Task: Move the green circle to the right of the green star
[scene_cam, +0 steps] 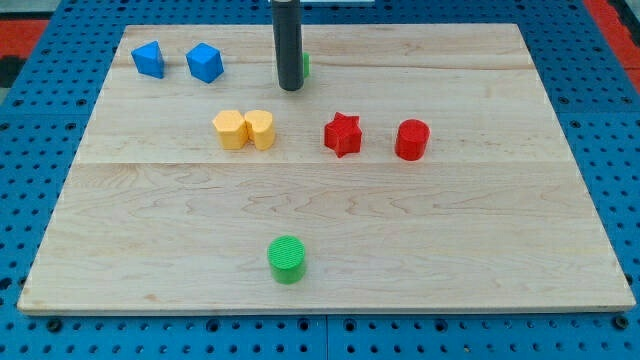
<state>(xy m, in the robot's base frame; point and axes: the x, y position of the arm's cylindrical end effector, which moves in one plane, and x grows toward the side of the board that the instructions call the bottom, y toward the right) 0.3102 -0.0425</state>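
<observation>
The green circle [287, 259] sits near the view's bottom, a little left of centre, on the wooden board [480, 230]. The green star [304, 65] is near the view's top, almost wholly hidden behind my rod; only a green sliver shows at the rod's right side. My tip [290, 88] rests on the board right at the star, far above the green circle in the view.
Two blue blocks [149, 59] [204, 62] lie at the top left. A yellow hexagon [230, 130] and a yellow heart-like block [260, 129] touch each other left of centre. A red star [342, 134] and a red circle [411, 139] lie right of centre.
</observation>
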